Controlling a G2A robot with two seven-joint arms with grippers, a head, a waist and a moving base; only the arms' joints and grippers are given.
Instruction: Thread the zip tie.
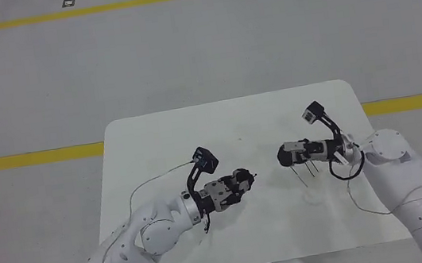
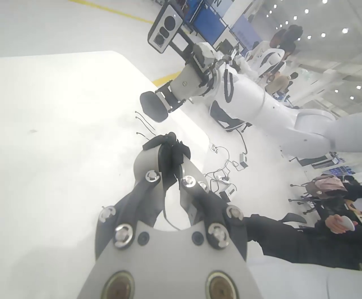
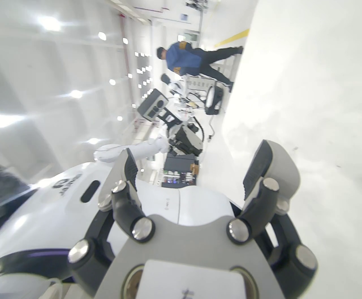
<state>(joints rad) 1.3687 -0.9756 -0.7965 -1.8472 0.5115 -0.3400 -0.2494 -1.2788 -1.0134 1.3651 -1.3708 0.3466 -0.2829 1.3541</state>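
With your left gripper (image 2: 169, 151) pinched shut on the black zip tie (image 2: 173, 139) at its tip and your right gripper (image 3: 196, 158) gaping empty opposite, a slack pinch risked the tie twisting off line.

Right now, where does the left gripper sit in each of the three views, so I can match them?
Top view: left gripper over the table, left of centre, facing the right gripper.
Left wrist view: left gripper close up in the foreground, jaws shut on a black zip tie.
Right wrist view: left gripper farther off, beyond the right gripper's open jaws.
Shared landmark: the white table.
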